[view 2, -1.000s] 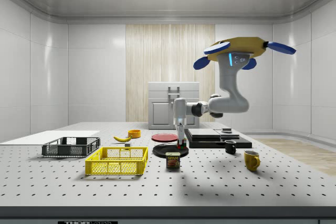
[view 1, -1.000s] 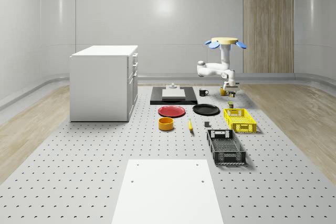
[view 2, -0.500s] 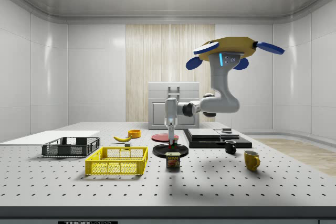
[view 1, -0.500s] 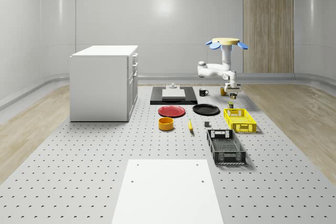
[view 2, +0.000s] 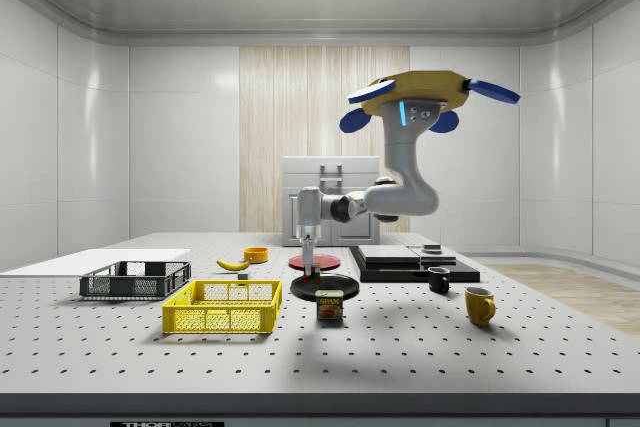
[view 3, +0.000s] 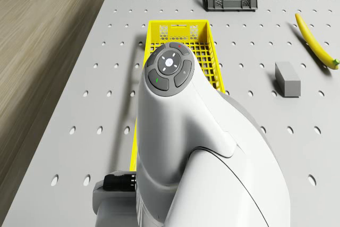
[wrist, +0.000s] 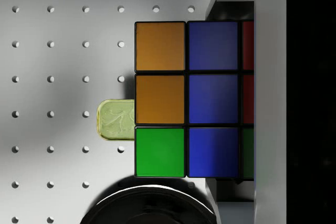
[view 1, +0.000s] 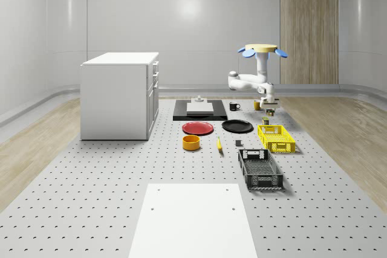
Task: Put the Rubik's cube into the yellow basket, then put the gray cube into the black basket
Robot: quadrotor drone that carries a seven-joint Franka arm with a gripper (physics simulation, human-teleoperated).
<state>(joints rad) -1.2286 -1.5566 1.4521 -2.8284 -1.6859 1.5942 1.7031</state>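
While it hangs in the air near the yellow basket (view 2: 222,319), the Rubik's cube (wrist: 189,99) shows orange, blue and green squares, with a thin strip of red at one edge. Part of the cube is hidden by the claw (view 2: 309,269), which is closed on it. Below the cube, the spam can (view 2: 330,305) stands on the worktop (view 2: 420,352). The drone (view 2: 415,97) hovers above the worktop, beside the basket.
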